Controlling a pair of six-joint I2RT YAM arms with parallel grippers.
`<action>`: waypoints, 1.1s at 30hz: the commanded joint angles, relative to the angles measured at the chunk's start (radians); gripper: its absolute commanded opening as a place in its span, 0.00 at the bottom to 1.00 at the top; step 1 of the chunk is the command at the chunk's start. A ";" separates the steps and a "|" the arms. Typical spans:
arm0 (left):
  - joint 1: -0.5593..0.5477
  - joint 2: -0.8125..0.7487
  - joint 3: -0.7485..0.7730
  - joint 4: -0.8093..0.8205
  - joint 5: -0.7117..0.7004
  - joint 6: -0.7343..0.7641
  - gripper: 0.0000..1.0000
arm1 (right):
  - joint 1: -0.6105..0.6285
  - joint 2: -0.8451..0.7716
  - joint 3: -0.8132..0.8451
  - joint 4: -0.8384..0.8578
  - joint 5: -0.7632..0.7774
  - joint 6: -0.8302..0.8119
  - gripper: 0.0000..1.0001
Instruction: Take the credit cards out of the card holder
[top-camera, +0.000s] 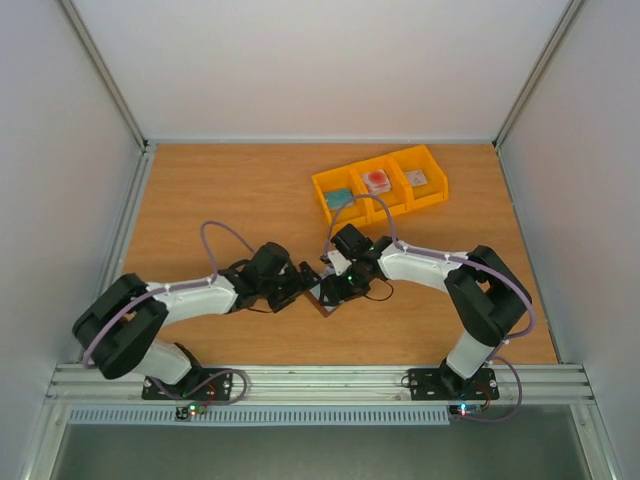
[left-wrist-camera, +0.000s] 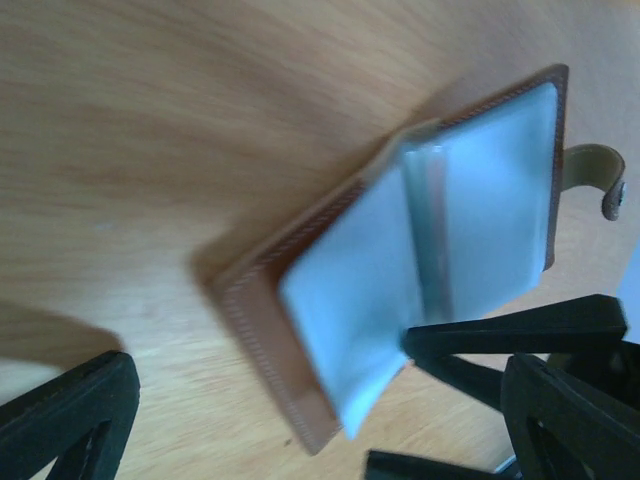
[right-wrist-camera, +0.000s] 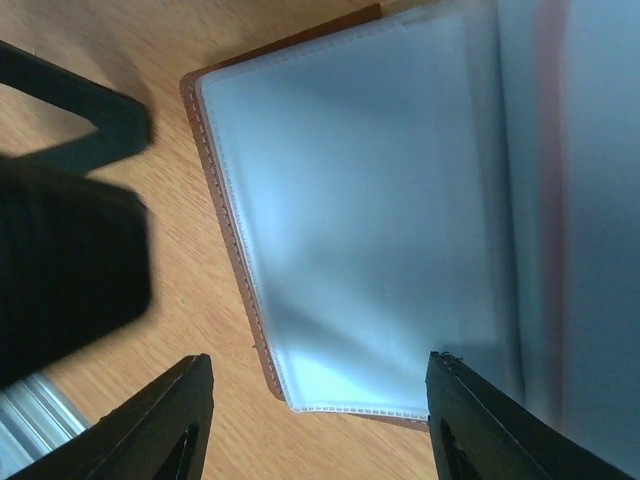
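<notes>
Left tool (left-wrist-camera: 320, 370) spread wide, holding nothing, straddling the near edge of the card holder (left-wrist-camera: 270, 320)

Right tool (right-wrist-camera: 320, 365) part-spread over the holder's open corner, nothing visibly pinched; cannot tell if a finger touches the sleeve (right-wrist-camera: 360, 220)

Holder lies open on the counter (top-camera: 220, 190) mid-way between both tools, roughly 7 o'clock from the yellow bin (top-camera: 318, 190)

Risks:
- nothing pins the holder, so a tug would likely drag or lift it whole
- sleeves are thin and floppy, so a closing tool may catch film, not a card
- tools are crowded close, so fingers could knock each other
- a raised page may flop over the pocket

Materials: holder is brown stitched leather, a flat bifold; sleeves are clear blue-grey film, glossy, with seamed edges; a small curved snap tab (left-wrist-camera: 600, 170) sits at its 3 o'clock. Visible sleeves look empty; a reddish streak further in is too blurred to call. Counter is smooth wood grain

Far: the bin is rigid plastic with three compartments; one of the credit cards (top-camera: 377, 181), red and pale, sits in the middle one, with flat items in both outer ones
</notes>
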 joint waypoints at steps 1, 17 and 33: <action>-0.058 0.099 0.077 0.103 -0.032 -0.030 0.99 | 0.000 -0.019 -0.028 0.085 -0.045 0.029 0.59; -0.068 0.132 0.098 0.055 -0.082 -0.065 0.88 | -0.224 -0.264 0.034 -0.121 -0.132 0.025 0.56; -0.105 0.195 0.125 0.121 -0.117 -0.043 0.03 | -0.351 -0.178 -0.045 -0.060 -0.078 0.004 0.55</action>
